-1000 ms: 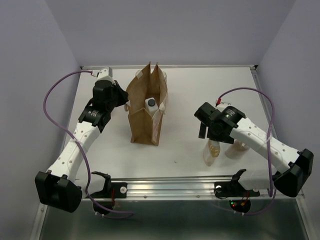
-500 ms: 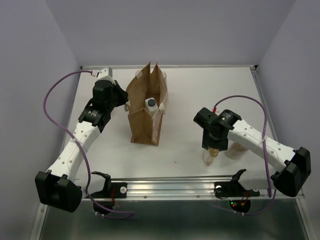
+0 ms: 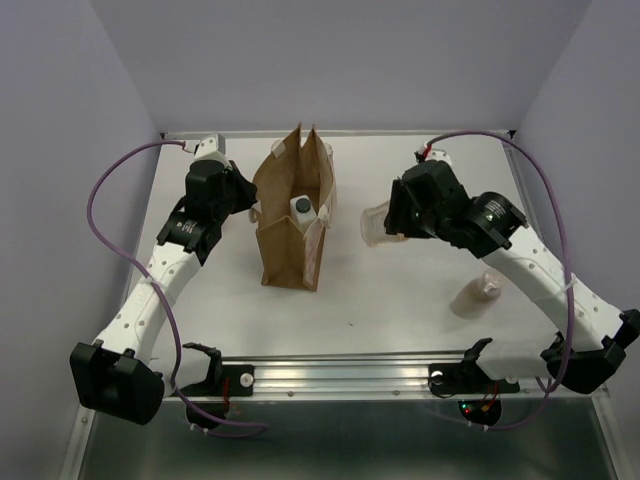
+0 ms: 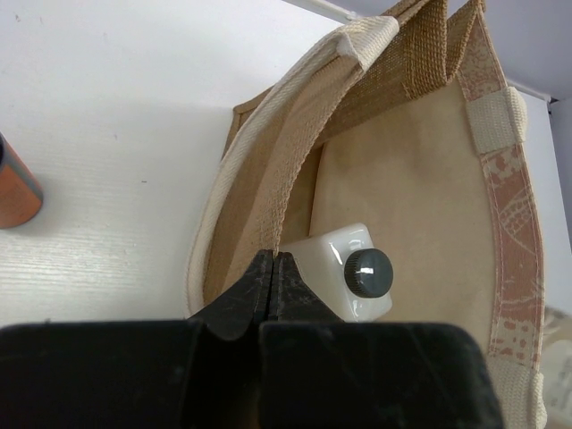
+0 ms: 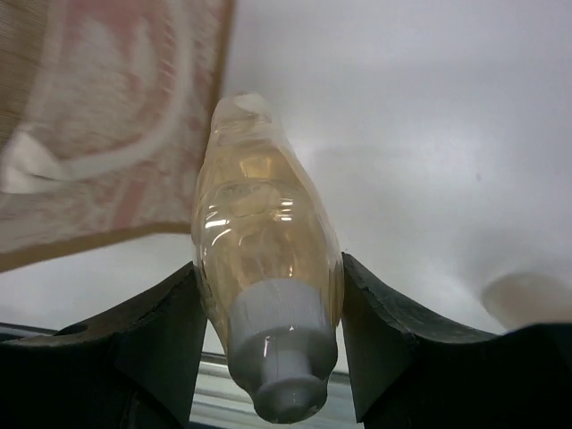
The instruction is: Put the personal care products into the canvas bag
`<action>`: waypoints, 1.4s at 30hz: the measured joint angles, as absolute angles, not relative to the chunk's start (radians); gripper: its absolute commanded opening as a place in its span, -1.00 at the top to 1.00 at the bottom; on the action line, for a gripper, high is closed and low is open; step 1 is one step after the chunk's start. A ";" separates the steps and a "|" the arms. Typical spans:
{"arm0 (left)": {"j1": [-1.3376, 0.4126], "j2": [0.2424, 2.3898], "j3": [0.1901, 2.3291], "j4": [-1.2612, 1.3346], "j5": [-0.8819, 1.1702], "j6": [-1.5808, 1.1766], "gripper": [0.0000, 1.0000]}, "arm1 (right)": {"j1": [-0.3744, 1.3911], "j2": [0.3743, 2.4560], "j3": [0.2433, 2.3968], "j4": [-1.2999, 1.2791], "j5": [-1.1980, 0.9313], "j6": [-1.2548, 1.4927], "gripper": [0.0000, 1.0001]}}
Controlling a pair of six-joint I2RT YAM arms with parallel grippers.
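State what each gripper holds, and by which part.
Right gripper: amber bottle, by its body near the white cap. Left gripper: seemingly pinches the canvas bag at its rim.

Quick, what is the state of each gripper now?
Left gripper: shut, tips at the canvas bag rim; a grip cannot be told.
Right gripper: shut on the amber bottle.

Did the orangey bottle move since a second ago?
Yes. The amber bottle left its spot beside the beige bottle, which stayed put, and moved left toward the canvas bag, held up in the right claw.
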State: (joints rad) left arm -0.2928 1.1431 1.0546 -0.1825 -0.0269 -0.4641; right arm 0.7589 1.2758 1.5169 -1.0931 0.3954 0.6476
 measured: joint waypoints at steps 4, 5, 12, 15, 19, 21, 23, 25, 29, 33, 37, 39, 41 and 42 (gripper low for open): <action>-0.293 1.143 1.055 -0.182 -0.027 -0.464 1.00 | 0.759 1.300 1.684 -0.975 0.347 0.535 0.99; -0.293 1.143 1.055 -0.183 -0.027 -0.464 1.00 | 0.759 1.314 1.729 -0.963 0.339 0.511 0.98; -0.293 1.143 1.055 -0.182 -0.027 -0.465 1.00 | 0.759 1.525 2.093 -0.884 0.274 0.372 0.99; -0.293 1.143 1.055 -0.182 -0.027 -0.465 1.00 | 0.759 1.623 2.190 -0.871 0.227 0.355 0.99; -0.293 1.143 1.055 -0.182 -0.027 -0.468 1.00 | 0.759 1.746 2.231 -0.843 0.184 0.366 0.98; -0.293 1.143 1.055 -0.182 -0.027 -0.469 1.00 | 0.759 1.795 2.222 -0.841 0.175 0.382 0.99; -0.293 1.143 1.055 -0.182 -0.027 -0.470 1.00 | 0.759 1.832 2.201 -0.837 0.167 0.403 0.99; -0.293 1.143 1.055 -0.182 -0.027 -0.470 1.00 | 0.760 1.863 2.192 -0.837 0.164 0.419 0.99; -0.293 1.143 1.055 -0.182 -0.027 -0.469 1.00 | 0.766 1.912 2.192 -0.791 0.166 0.464 0.99; -0.293 1.143 1.055 -0.182 -0.023 -0.469 1.00 | 0.776 1.932 2.192 -0.741 0.182 0.496 0.99; -0.294 1.143 1.055 -0.181 -0.016 -0.469 1.00 | 0.786 1.946 2.198 -0.723 0.200 0.506 0.99; -0.295 1.143 1.055 -0.180 -0.015 -0.469 1.00 | 0.793 1.950 2.198 -0.724 0.213 0.506 0.99; -0.296 1.143 1.055 -0.179 -0.013 -0.469 1.00 | 0.800 1.951 2.198 -0.726 0.234 0.503 0.99; -0.297 1.143 1.055 -0.179 -0.012 -0.469 1.00 | 0.802 1.951 2.198 -0.726 0.235 0.502 0.99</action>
State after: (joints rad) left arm -0.2974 1.1435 1.0546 -0.1791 -0.0124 -0.4686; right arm 0.8017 1.9511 2.1983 -0.7258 0.2352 0.5022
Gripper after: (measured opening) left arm 0.044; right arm 0.600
